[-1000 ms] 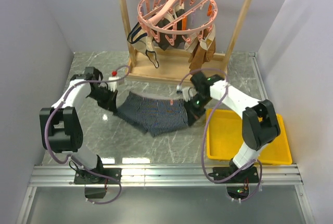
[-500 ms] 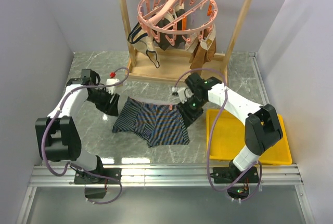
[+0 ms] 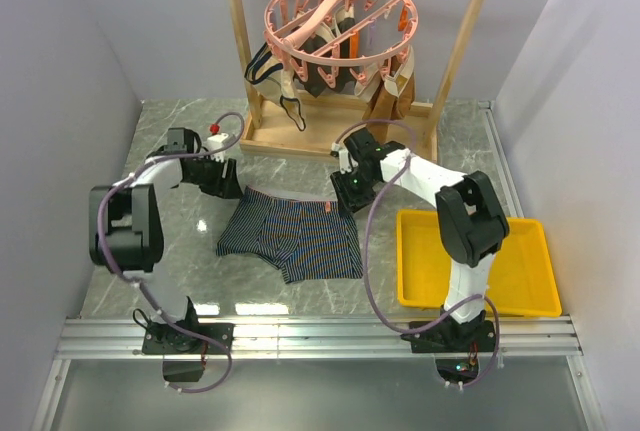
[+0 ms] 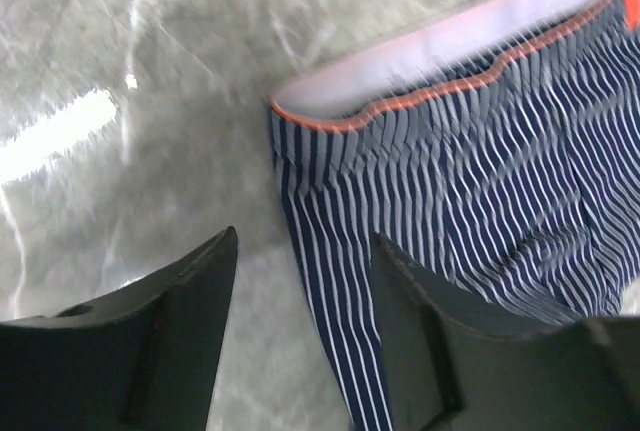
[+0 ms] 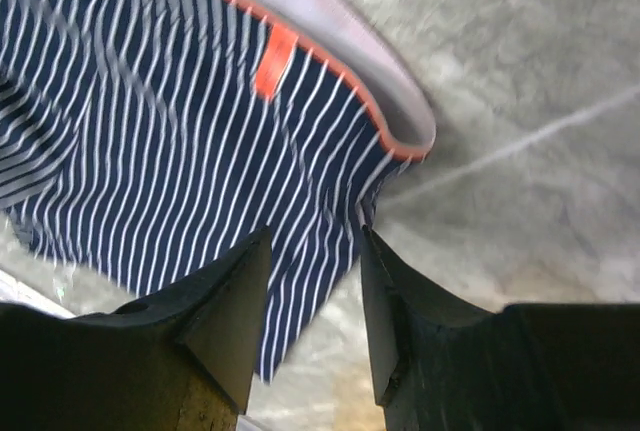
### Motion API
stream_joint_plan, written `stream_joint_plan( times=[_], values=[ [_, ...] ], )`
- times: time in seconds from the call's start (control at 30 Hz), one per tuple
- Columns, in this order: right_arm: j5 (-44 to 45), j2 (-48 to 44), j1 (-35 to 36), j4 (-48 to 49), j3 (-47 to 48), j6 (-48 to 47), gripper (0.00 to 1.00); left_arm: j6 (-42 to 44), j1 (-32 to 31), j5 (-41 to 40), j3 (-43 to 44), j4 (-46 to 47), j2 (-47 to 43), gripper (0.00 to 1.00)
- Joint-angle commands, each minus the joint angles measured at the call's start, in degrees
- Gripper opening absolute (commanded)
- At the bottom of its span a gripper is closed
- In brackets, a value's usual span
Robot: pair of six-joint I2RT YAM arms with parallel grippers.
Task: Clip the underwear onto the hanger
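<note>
The underwear (image 3: 290, 236), navy with thin light stripes and an orange-edged waistband, lies flat on the marble table, held by nothing. My left gripper (image 3: 226, 183) stands open just off its left waistband corner. In the left wrist view the underwear (image 4: 480, 151) has its side edge running down between the left gripper's (image 4: 300, 251) spread fingers (image 4: 180, 331). My right gripper (image 3: 350, 191) is open at the right waistband corner. The right wrist view shows the striped underwear (image 5: 170, 131) below the right gripper (image 5: 315, 241). The pink round hanger (image 3: 340, 16) hangs from the rack behind.
A wooden rack frame (image 3: 340, 136) stands at the back, its base just beyond both grippers. Tan and dark garments (image 3: 390, 96) dangle from the hanger's pegs. A yellow tray (image 3: 520, 291) sits at the right front. Grey walls close in on the left and right.
Both grippers opened and let go of the lower leg corners. The underwear dropped flat onto the table, and both arms drew back toward the rack.
</note>
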Motion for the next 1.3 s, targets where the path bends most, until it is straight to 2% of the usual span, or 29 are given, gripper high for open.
stream_joint_plan(
  times=[0.0, 0.1, 0.17, 0.2, 0.23, 0.27, 0.37, 0.43, 0.5, 0.57, 0.6, 0.63, 0.67, 0.73, 0.87, 1.07, 1.2, 1.27],
  values=[
    [2.8, 1.7, -0.3, 3.8, 3.2, 4.0, 0.48, -3.9, -0.9, -0.4, 4.4, 4.5, 3.3, 0.59],
    [3.6, 3.2, -1.2, 4.1, 3.1, 4.0, 0.43, -5.1, -1.7, -1.2, 4.6, 6.4, 5.3, 0.57],
    [3.7, 3.9, -2.8, 4.4, 2.7, 4.2, 0.28, -5.4, -2.4, -1.2, 4.8, 7.1, 6.4, 0.55],
    [3.9, 3.9, -3.5, 4.7, 2.6, 4.3, 0.18, -5.8, -2.3, -1.4, 4.9, 7.6, 6.8, 0.51],
    [4.0, 3.9, -4.1, 4.9, 2.4, 4.2, 0.04, -6.0, -4.1, -1.6, 4.8, 8.1, 7.5, 0.49],
    [4.2, 3.9, -5.4, 5.2, 2.4, 4.3, 0.0, -6.3, -4.3, -1.5, 4.8, 8.6, 7.8, 0.47],
    [4.0, 3.6, -6.4, 5.4, 2.7, 3.7, 0.0, -8.0, -4.9, -1.3, 4.8, 10.6, 8.9, 0.34],
    [4.0, 2.8, -6.5, 5.9, 2.6, 2.9, 0.0, -9.5, -4.9, -0.3, 5.4, 11.2, 10.0, 0.2],
    [3.2, 2.5, -6.5, 5.5, 2.9, 2.3, 0.0, -10.2, -4.8, 0.3, 5.7, 11.4, 10.3, 0.13],
    [1.6, 3.1, -6.4, 4.2, 4.1, 2.0, 0.26, -10.4, -4.9, 0.5, 5.9, 11.5, 10.5, 0.14],
    [1.2, 3.1, -6.5, 3.3, 4.3, 2.2, 0.36, -10.3, -4.9, 0.6, 6.0, 11.2, 10.4, 0.22],
    [0.7, 2.6, -6.4, 3.3, 4.0, 2.1, 0.52, -10.3, -4.8, 0.5, 6.0, 11.0, 9.8, 0.27],
    [-0.3, 2.0, -6.5, 3.1, 3.8, 2.2, 0.64, -10.3, -4.7, 0.5, 5.7, 10.9, 9.1, 0.33],
    [-1.0, -1.4, -6.4, 2.9, 2.9, 2.4, 0.8, -10.9, -3.4, 1.4, 4.0, 11.5, 5.7, 0.45],
    [-1.4, -9.9, -6.7, 2.8, 1.5, 2.2, 0.83, -13.5, 1.3, 7.7, 0.0, 15.0, -3.4, 0.68],
    [-1.9, -23.5, -6.9, 4.0, -5.1, -0.8, 0.84, -11.5, 4.4, 13.2, -5.6, 14.8, -21.8, 0.71],
    [-3.0, -33.5, -7.0, 6.1, -13.9, -5.1, 0.84, -11.3, 4.5, 16.2, -9.8, 19.5, -36.4, 0.73],
    [-2.0, -38.0, -7.0, 8.9, -17.1, -7.5, 0.84, -13.0, 4.5, 17.0, -10.2, 21.4, -39.9, 0.75]
  ],
)
